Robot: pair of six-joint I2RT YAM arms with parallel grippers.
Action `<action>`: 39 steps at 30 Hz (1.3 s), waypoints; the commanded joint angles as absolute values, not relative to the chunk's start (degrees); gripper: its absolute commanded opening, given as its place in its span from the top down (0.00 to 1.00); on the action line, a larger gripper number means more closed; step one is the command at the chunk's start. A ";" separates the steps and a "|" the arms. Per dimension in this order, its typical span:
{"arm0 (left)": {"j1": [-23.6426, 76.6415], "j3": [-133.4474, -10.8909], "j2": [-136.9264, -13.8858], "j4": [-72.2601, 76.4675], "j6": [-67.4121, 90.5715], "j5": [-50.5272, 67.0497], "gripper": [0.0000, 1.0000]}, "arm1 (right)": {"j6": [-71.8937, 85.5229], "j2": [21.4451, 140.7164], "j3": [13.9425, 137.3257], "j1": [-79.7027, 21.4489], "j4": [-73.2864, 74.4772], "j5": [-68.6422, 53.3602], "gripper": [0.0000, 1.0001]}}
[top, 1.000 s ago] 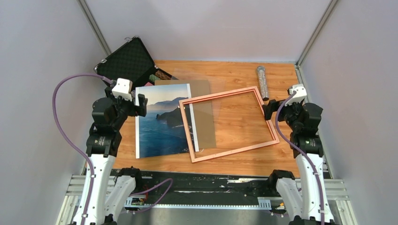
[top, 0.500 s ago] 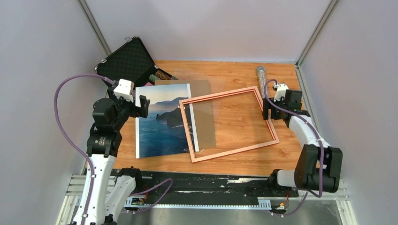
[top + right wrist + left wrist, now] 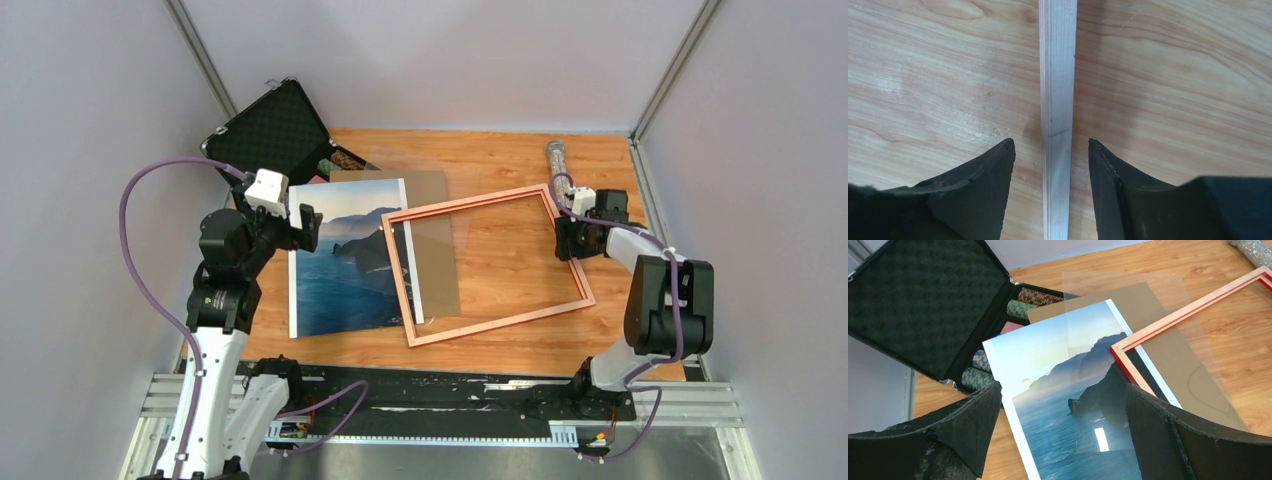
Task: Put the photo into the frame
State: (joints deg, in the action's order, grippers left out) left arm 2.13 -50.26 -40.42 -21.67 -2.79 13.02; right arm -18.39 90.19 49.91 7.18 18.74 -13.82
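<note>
The right claw (image 3: 1050,142) is lowered to the bench (image 3: 520,352) and straddles the right-hand rail of the frame (image 3: 500,320). Its jaws are partly open, one dark finger on each side of the rail, with a thin strip of bare wood showing between each fingertip and the rail, so nothing is gripped. Seen from the wrist, that rail is a narrow, flat, pale strip with a faint lengthwise grain. The frame itself is a large, thin-edged rectangle lying flat and skewed on the bench. Its pinkish-copper face is up and a line of bright red shows along its inner edge. Its left rail rests over the right part of the photo (image 3: 345,265) and over a plain brown backing board (image 3: 435,270). The left claw (image 3: 1063,390) hangs above the photo's upper left area with its jaws spread wide and holds nothing; its fingers (image 3: 968,425) are covered in rough black padding. The photo lies face up at the bench's left side, a glossy print of blue sea, dark cliffs and pale sky inside a thin white border. A clear sheet (image 3: 1148,282) lies over the board and the photo's upper right corner. Behind the photo, a black case (image 3: 270,130) stands open with an egg-crate foam lid and rolls of patterned chips (image 3: 1020,307). A glittery tube (image 3: 558,175) lies near the frame's far right corner.
</note>
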 commanded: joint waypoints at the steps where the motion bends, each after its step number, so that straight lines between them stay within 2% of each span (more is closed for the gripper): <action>1: 2.08 -49.92 -40.48 -19.38 -3.14 13.70 0.00 | -21.33 92.87 53.47 7.12 18.02 -16.48 0.48; 10: 2.04 -49.69 -40.68 -19.22 -3.27 13.72 0.00 | -24.88 94.21 56.60 8.15 19.67 -18.55 0.89; 13: 2.03 -49.43 -40.78 -18.96 -3.45 13.58 0.00 | -26.61 92.31 57.78 9.17 21.57 -21.05 0.99; 27: 2.07 -48.91 -41.08 -18.41 -3.52 13.86 0.00 | -35.73 82.53 64.53 18.52 31.80 -34.66 1.00; 34: 2.09 -48.82 -41.70 -18.18 -3.38 14.24 0.00 | -49.36 89.44 76.23 25.80 43.71 -38.45 1.00; 39: 2.09 -48.78 -42.40 -18.09 -3.34 13.96 0.00 | -56.97 95.11 82.45 27.27 45.96 -35.82 1.00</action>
State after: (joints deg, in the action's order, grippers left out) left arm 2.13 -49.10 -42.00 -20.32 -2.90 13.34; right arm -47.88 92.03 77.12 26.61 42.39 -33.67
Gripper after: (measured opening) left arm 1.000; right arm 0.212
